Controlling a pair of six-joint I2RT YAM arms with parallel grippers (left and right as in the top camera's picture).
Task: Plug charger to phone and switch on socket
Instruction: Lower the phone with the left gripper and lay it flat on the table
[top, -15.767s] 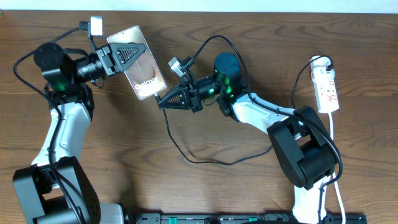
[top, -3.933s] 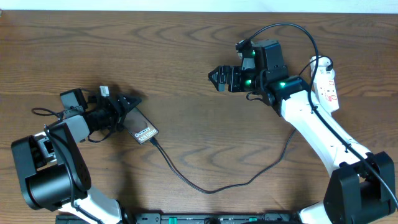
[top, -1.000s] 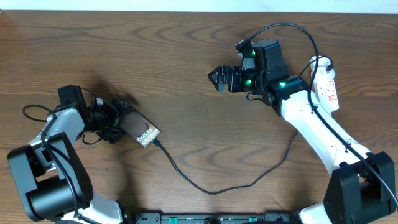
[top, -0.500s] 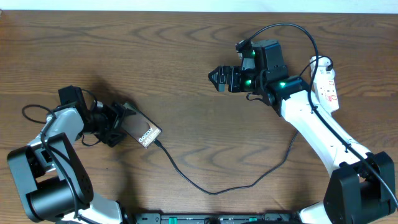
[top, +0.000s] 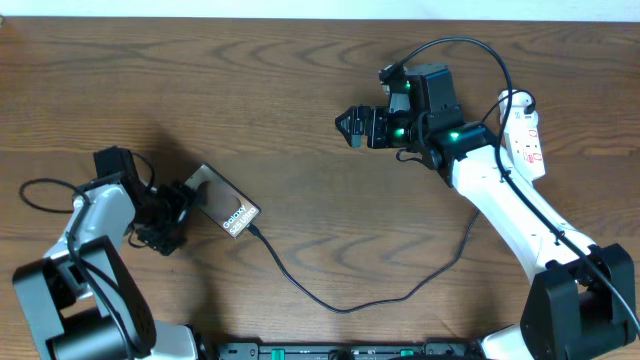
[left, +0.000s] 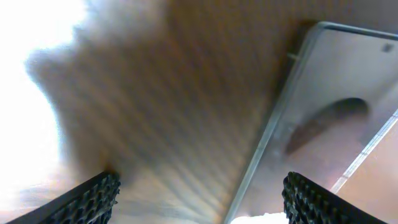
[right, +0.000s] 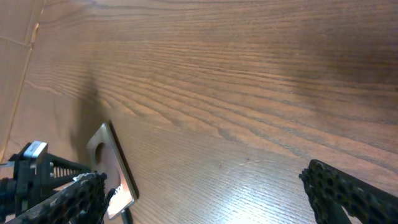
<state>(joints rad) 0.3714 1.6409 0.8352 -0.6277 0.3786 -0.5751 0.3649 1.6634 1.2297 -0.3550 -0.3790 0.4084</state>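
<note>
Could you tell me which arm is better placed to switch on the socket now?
The right. The socket lies on that side, close beside that arm's forearm, and the right gripper is open and empty. The left gripper is at the opposite side, by the phone.

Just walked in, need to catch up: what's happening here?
The phone lies flat on the table with the charger seemingly plugged into its end. The left hand sits open beside it, holding nothing. The right hand hovers open mid-table, apart from the socket at the table's right edge.
</note>
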